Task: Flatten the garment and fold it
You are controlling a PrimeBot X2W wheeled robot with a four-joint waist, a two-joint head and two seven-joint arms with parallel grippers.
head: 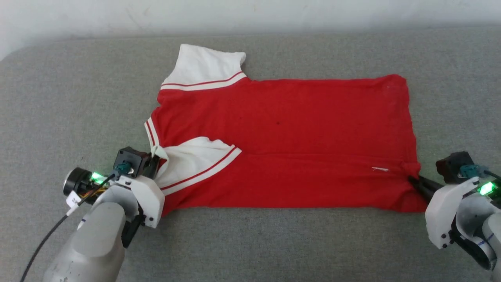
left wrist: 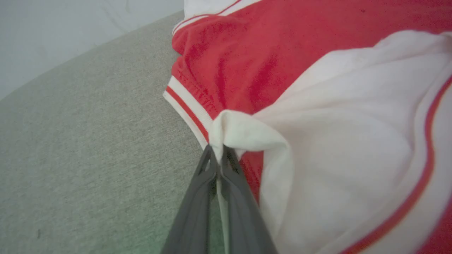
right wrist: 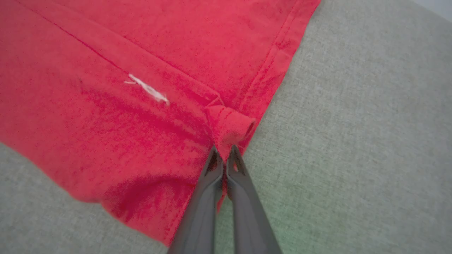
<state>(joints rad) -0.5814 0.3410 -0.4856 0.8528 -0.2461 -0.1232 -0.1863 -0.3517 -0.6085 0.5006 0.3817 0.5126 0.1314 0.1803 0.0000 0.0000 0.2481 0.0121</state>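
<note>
On the grey bench [head: 78,102], at the centre of the head view, the garment [head: 297,129] lies spread, neck end toward 9 o'clock and hem [head: 407,117] toward 3 o'clock.

Findings:
- Body: flat, with few wrinkles.
- Near long side: appears turned over onto the body. Its edge runs as a line from 9 to 3 o'clock just below centre.
- Near sleeve [head: 195,162]: carried over with that side, lying white across the red at 8 o'clock.
- Far sleeve [head: 203,66]: spread outward at 11 o'clock, not folded in.
- Left pincer [head: 155,157], at 8 o'clock: fingers together, clamped on the bunched corner of the near sleeve. The left wrist view confirms the cloth is nipped at the tips.
- Right pincer [head: 415,181], at 4 o'clock: fingers together, clamped on a small rolled tuck at the hem corner. The right wrist view confirms this.

Assessment: flattening appears complete. The first lengthwise fold appears laid, though neither corner is let go yet. Outstanding, in my judgement, are release of both corners, folding in the far side with its sleeve, then the crosswise fold. Progress is roughly one third.
</note>
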